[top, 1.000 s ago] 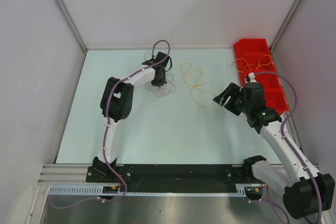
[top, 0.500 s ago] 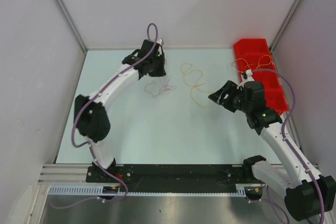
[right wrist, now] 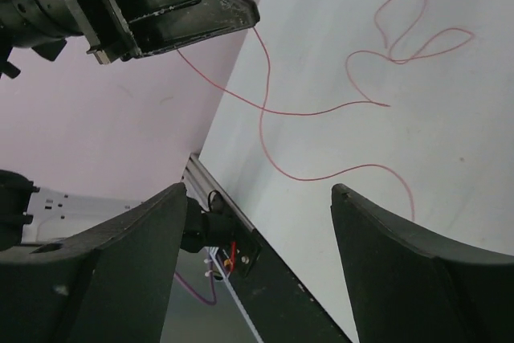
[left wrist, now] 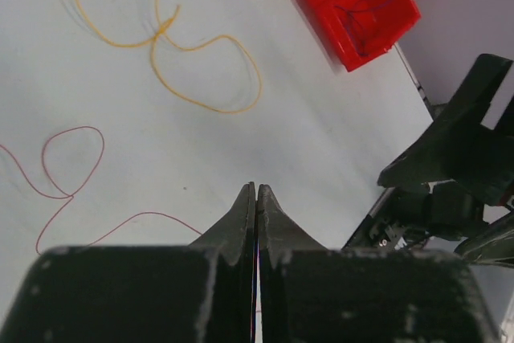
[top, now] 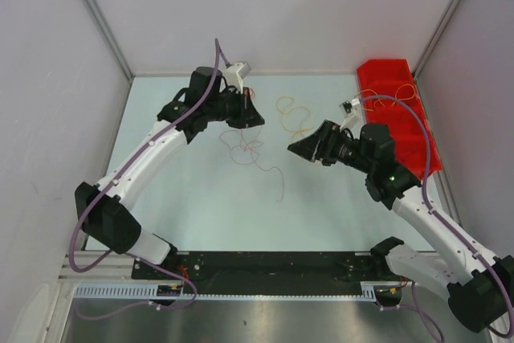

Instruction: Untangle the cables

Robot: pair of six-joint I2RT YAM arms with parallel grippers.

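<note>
My left gripper [top: 259, 119] hangs above the far middle of the table, shut on a thin red cable [top: 254, 153]. The cable drops from its tip [right wrist: 255, 25] to loose loops [right wrist: 401, 38] on the table, with a tail trailing toward the near side. The jaws [left wrist: 255, 192] are pressed together on the thin strand. An orange-yellow cable [top: 295, 114] lies curled just right of it [left wrist: 161, 38]. My right gripper [top: 294, 149] stands open beside the yellow cable, pointing left, with nothing between its fingers [right wrist: 259, 192].
A red bin [top: 385, 78] stands along the right wall, holding an orange cable [top: 401, 94] and a dark one [left wrist: 365, 18]. White walls close the table on three sides. The metal rail with the arm bases [top: 265, 267] runs along the near edge.
My left arm has stretched out and lifted, pulling the red cable from a tight bundle into longer loops with a tail. My right gripper has moved left toward the middle and opened slightly wider.
</note>
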